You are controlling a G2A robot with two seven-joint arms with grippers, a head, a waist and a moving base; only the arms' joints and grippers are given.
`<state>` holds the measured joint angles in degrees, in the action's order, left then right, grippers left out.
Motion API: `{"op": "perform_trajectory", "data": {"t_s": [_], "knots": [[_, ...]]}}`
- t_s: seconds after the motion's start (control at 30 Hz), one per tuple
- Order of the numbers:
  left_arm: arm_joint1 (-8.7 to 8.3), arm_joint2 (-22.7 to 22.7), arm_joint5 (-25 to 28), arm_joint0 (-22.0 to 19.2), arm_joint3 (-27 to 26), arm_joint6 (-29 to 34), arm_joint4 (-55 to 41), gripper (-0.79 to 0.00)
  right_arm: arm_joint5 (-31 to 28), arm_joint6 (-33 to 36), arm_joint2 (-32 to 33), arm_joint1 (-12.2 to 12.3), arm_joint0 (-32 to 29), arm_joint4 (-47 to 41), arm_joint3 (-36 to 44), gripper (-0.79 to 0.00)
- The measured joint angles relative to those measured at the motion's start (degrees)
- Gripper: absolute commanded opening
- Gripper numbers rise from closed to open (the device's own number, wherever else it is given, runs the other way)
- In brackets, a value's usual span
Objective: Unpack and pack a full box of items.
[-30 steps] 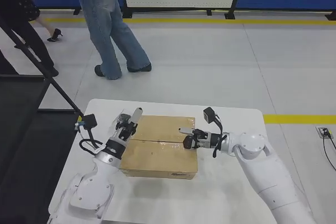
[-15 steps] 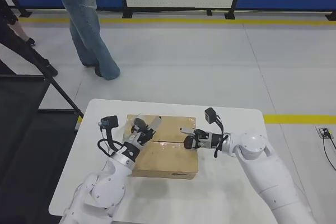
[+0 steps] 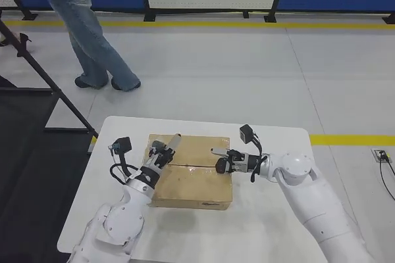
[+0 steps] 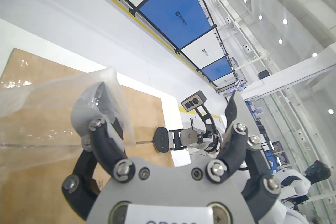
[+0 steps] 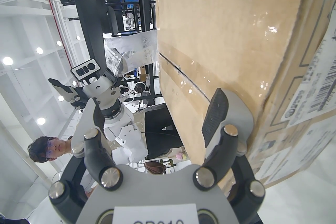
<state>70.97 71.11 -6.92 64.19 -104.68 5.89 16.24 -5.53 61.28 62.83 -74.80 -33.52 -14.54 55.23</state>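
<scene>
1. The sealed cardboard box (image 3: 191, 177) sits mid-table (image 3: 276, 217), flaps closed along the centre seam (image 5: 181, 75). At its left end a strip of clear tape (image 4: 111, 78) stands lifted off the top and clings to one finger of the left gripper (image 4: 168, 96), whose jaws stand wide apart.
2. The right gripper (image 5: 155, 104) — also spread wide, holding nothing — has one finger at the box's right end, close by the seam.
3. Stuck rather than pinched, the tape could slip off the finger, or tear partway and leave the flaps sealed.
4. A hard pull would likely drag or tip the box, since nothing clamps it down.
5. The sticky strip may refuse to drop — fouling later grasps.
</scene>
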Motion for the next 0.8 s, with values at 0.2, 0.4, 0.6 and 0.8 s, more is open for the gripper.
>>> {"op": "perform_trajectory", "data": {"t_s": [0.2, 0.4, 0.6, 0.8], "knots": [[0.35, -0.08, -1.03, -0.88, -0.27, 0.25, -0.57, 0.0, -0.56, 0.07, -0.05, 0.04, 0.41, -0.33, -0.87, 0.0], [0.63, -1.73, 0.34, -1.81, -0.98, -0.48, 3.83, 0.0, -0.76, 0.49, -0.14, 0.14, 0.46, -0.5, -1.45, 0.0], [0.89, -4.08, 1.45, -2.08, -1.97, -1.72, 10.94, 0.0, -0.92, 0.71, -0.33, 0.15, 0.65, -0.94, -2.26, 0.0], [1.22, -4.98, 1.26, -2.42, -2.1, -1.38, 13.31, 0.0, -1.34, 0.8, -0.42, 0.17, 0.79, -1.32, -2.79, 0.0]]}}
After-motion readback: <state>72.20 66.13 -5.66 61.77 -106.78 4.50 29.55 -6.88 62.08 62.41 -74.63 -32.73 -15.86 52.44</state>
